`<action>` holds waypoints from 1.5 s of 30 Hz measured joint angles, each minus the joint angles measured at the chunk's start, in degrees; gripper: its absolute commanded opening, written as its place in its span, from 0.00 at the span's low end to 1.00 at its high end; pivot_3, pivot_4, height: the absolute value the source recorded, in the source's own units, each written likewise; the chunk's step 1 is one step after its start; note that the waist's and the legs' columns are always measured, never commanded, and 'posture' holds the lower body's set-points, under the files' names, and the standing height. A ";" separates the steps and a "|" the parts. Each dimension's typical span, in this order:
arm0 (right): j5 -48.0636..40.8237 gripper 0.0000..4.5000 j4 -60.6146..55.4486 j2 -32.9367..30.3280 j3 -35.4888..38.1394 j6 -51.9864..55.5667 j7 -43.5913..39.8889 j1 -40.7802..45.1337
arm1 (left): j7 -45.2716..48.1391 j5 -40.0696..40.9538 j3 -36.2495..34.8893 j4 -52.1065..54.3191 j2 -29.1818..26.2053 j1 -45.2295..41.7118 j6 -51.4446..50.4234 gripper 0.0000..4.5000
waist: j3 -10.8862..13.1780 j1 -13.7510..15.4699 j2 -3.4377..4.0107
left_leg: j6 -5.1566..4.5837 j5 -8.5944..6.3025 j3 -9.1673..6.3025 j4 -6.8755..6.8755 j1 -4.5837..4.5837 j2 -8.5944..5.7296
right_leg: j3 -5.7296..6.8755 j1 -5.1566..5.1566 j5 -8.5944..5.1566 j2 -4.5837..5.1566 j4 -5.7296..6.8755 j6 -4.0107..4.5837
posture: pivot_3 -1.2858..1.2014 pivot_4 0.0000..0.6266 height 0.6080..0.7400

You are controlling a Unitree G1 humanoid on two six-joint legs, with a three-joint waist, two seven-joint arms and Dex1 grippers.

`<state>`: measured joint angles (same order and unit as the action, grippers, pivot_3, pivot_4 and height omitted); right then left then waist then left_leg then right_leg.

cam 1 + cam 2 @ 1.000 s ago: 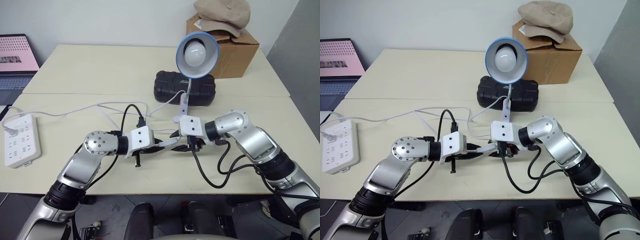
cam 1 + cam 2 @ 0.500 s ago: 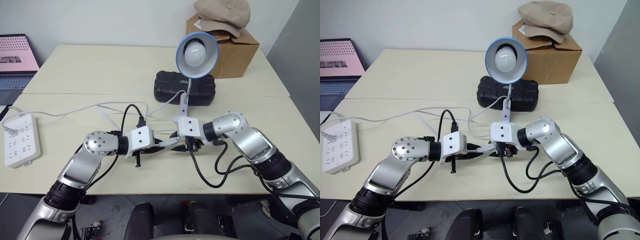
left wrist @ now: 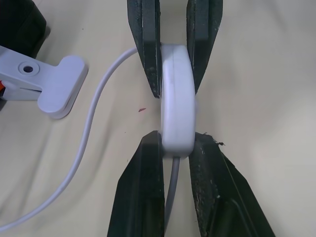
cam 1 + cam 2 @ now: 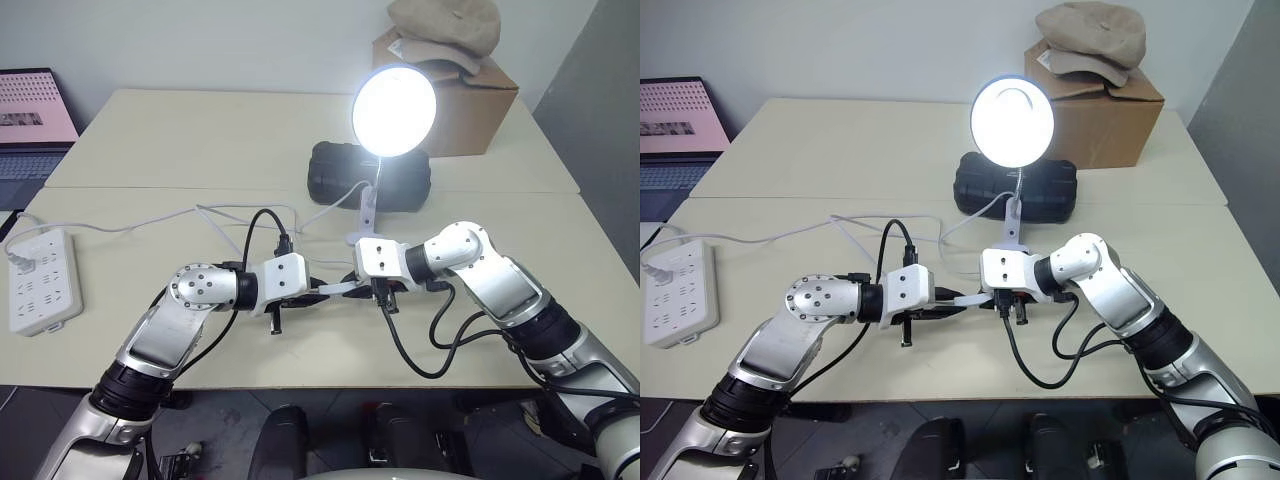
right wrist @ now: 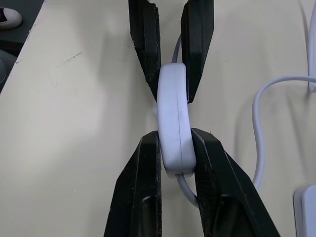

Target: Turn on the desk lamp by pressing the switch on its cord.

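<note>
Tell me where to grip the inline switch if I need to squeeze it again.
Grip the switch across its thin faces, coming in along its length from either end, as the right gripper and left gripper do now. It is a slim elongated body standing on edge, with the cord leaving each end, so its flat faces suit the fingers.

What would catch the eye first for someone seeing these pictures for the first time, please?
The desk lamp at the back of the table, its round shade glowing bright white, draws the eye at once. Next come the left gripper and the right gripper meeting tip to tip near the front edge, both shut on the switch, with the cord trailing away to the white power strip at the left edge.
</note>
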<state>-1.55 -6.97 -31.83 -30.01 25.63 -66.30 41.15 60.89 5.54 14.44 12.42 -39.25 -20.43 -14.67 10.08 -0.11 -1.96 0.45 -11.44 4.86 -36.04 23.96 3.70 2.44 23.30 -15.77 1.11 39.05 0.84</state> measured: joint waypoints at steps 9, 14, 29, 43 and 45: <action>-2.06 0.49 0.43 1.55 1.86 -0.56 -0.11 -0.30 | -0.25 -0.10 -0.01 -0.01 0.28 -0.02 0.00 0.09 | 0.00 -0.01 0.00 | 0.00 0.00 -0.01 0.00 0.00 0.01 | 0.00 0.00 0.00 0.00 0.00 0.00 | 0.52 0.24 1.00; -3.15 0.71 -0.38 1.41 3.32 -0.54 0.20 -1.83 | -0.15 -0.16 0.02 -0.02 0.25 -0.07 0.01 0.09 | 0.00 0.01 0.00 | 0.00 0.00 0.01 0.00 0.00 0.00 | -0.01 0.00 0.00 0.00 0.00 0.00 | 0.52 0.24 1.00; -10.61 1.00 -25.22 -10.94 19.14 14.65 6.55 -19.09 | -4.27 -8.23 5.36 -16.01 6.56 -6.53 8.01 0.09 | -0.01 0.04 -0.02 | 0.00 0.00 -0.05 0.01 -0.01 0.00 | 0.02 -0.02 0.00 0.00 0.00 0.00 | 0.52 0.24 1.00; -11.39 1.00 -27.27 -13.55 22.21 17.06 12.99 -24.68 | -2.77 -4.70 2.03 -12.95 5.93 -4.14 6.78 0.73 | -0.01 -0.07 -0.02 | 0.00 0.00 -0.05 0.01 0.00 -0.02 | 0.00 -0.02 0.00 0.01 -0.03 -0.03 | 0.52 0.24 1.00; -11.52 1.00 -26.13 -13.72 22.25 16.26 12.95 -24.55 | -2.91 -3.57 0.76 -9.62 4.90 -1.96 5.27 0.82 | -0.01 -0.04 -0.02 | 0.00 0.00 -0.05 0.00 0.00 -0.02 | 0.00 -0.02 0.00 0.01 -0.03 -0.03 | 0.52 0.24 1.00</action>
<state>-13.08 -33.10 -45.55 -7.76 41.90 -53.35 16.61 57.98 1.97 15.20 2.81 -34.35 -22.40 -9.41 10.07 -0.15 -1.98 0.45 -11.44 4.81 -36.04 23.96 3.68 2.43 23.28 -15.77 1.12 39.02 0.81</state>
